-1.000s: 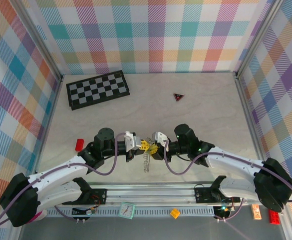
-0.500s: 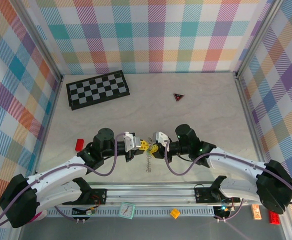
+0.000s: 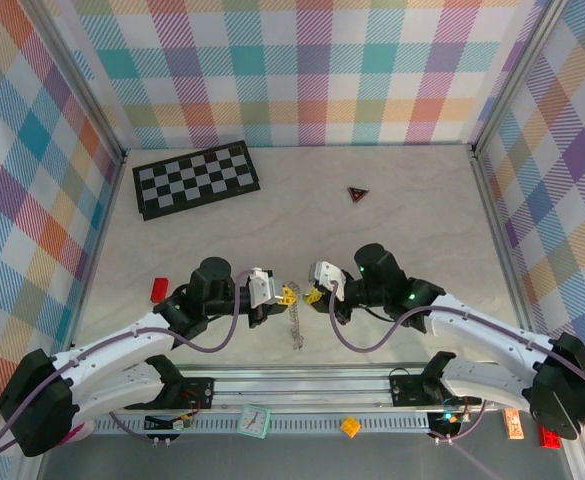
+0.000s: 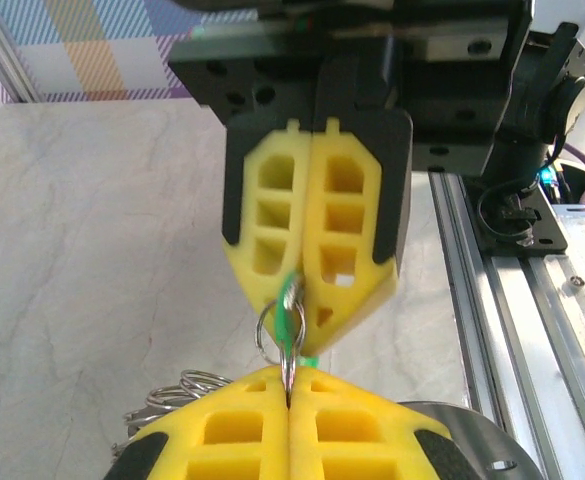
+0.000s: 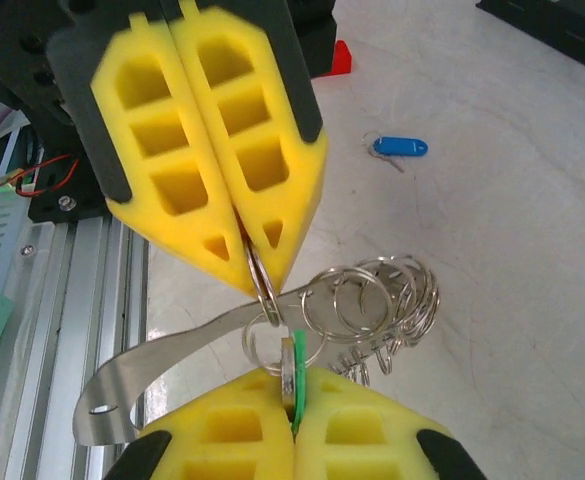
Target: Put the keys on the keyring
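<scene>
the left fingers (image 3: 285,296) and the right fingers (image 3: 313,296) face each other tip to tip above the near middle of the bench (image 3: 422,220), with only a narrow gap between them. both pairs are pressed together. the right fingers pinch the green key (image 5: 297,378) edge-on at their tips. the left fingers pinch a small loop of the keyring (image 5: 372,295), and that loop sits right against the green key. the rest of the keyring hangs below the two tips as a bunch of wire coils, its flat band reaching toward the rail side. the blue key (image 5: 400,146) lies flat on the bench past the left fingers, on the side away from the rail, apart from both pairs, with bare surface all round it.

bare bench stretches wide beyond the fingertips toward the back wall, and outward from the right fingers to the side post. on the near side the aluminium rail (image 3: 312,383) runs close behind the hanging keyring, and both forearms with their purple cables crowd that edge. a red block (image 3: 159,289) sits out past the left wrist, near the left wall. a checkerboard (image 3: 196,178) lies far beyond the left fingers by the back wall. a small dark triangle (image 3: 358,193) lies beyond the right fingers, well apart from what is held.
</scene>
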Robot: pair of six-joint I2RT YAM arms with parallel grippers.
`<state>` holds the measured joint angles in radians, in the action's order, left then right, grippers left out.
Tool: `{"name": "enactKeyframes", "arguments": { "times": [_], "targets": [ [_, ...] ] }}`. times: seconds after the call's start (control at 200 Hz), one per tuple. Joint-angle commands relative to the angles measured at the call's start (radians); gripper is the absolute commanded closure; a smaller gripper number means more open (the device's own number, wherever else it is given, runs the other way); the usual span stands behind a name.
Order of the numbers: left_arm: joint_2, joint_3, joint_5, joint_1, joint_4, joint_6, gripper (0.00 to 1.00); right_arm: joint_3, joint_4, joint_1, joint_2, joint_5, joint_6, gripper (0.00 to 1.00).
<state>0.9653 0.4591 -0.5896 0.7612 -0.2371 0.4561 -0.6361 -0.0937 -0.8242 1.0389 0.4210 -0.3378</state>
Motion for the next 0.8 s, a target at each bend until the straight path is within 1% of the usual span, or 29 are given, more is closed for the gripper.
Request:
{"name": "enactKeyframes", "arguments": {
  "times": [0.0, 0.215, 0.315, 0.42, 0.57, 0.68, 0.795],
  "targets": [
    [-0.002, 0.041, -0.009, 0.001, 0.009, 0.029, 1.0, -0.041, -0.067, -0.004, -0.031, -0.013, -0.042, 1.0],
    [0.012, 0.043, -0.008, 0.001, -0.011, 0.02, 1.0, -0.053, -0.092, -0.003, -0.037, -0.027, -0.053, 1.0],
    [0.007, 0.04, 0.006, 0.001, -0.022, 0.01, 0.84, -0.059, -0.102, -0.003, -0.046, -0.043, -0.056, 1.0],
    [-0.011, 0.025, 0.024, 0.001, -0.044, -0.001, 0.74, -0.073, -0.123, -0.004, -0.054, -0.061, -0.068, 1.0],
    [-0.056, -0.007, 0.05, 0.001, -0.075, -0.03, 0.73, -0.096, -0.151, -0.004, -0.059, -0.09, -0.086, 1.0],
    [-0.113, -0.048, 0.109, 0.001, -0.111, -0.063, 0.72, -0.122, -0.166, -0.004, -0.048, -0.103, -0.104, 1.0],
    [-0.193, -0.098, 0.259, 0.001, -0.146, -0.1, 0.71, -0.157, -0.176, -0.003, -0.023, -0.097, -0.119, 1.0]
  ]
}}
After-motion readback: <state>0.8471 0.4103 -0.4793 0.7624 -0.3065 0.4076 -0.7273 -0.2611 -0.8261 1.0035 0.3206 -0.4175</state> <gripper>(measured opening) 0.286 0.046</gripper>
